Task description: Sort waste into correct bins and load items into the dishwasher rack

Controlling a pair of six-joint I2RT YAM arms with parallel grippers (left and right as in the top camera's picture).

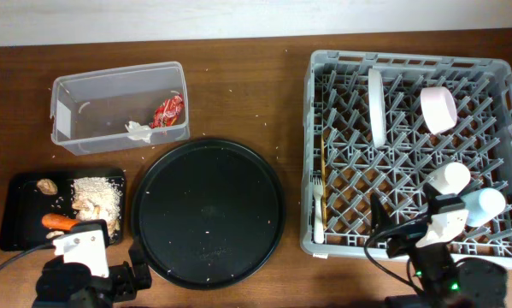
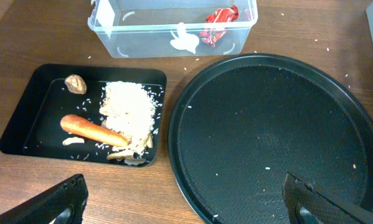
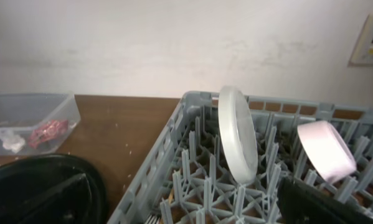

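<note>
The left fingers are spread wide and hold nothing. Ahead and to their left, the shallow black tray holds the carrot, the beige grains and the small brown piece. Beyond it, the clear tub holds the red wrapper and the white napkin. The right fingers are also spread and empty. Just ahead of them, in the dishwasher rack, the white plate stands on edge beside the pink bowl.

Setting: indoor robot test bench, staged as a dish-clearing station.
Evidence:
- Dark wooden table.
- Plain off-white wall along the table's far edge.
- Small pale wall panel, far right.
- Grey dishwasher rack standing loose on the tabletop, right.
- Left robot arm and right robot arm at the near edge.
</note>
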